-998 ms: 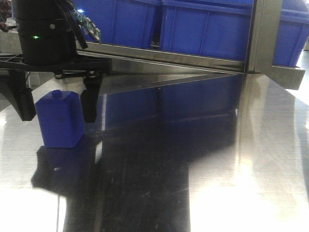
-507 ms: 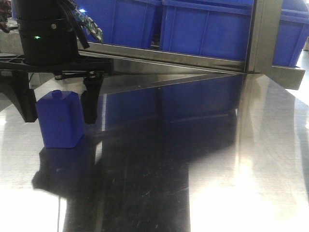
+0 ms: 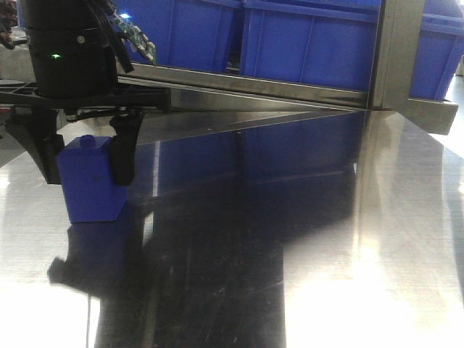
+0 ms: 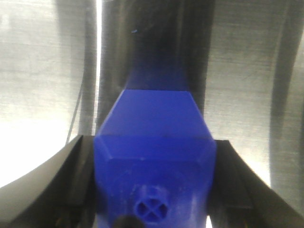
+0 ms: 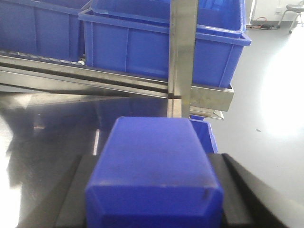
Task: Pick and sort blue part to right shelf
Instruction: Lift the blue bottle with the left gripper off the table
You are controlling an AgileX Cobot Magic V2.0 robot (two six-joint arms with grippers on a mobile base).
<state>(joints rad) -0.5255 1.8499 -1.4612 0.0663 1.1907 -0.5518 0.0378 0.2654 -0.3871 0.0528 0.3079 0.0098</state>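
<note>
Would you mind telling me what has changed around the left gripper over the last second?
The left gripper closed its fingers inward onto the sides of the knobbed block, taking hold of it. The block still stands on the table, not lifted; the shelf and bins are unchanged.

No text, label, brand, number or sign can be read in any view; the small green circuit board (image 3: 134, 35) just above the left gripper (image 3: 85, 174) is too blurred for any print on it to be made out
</note>
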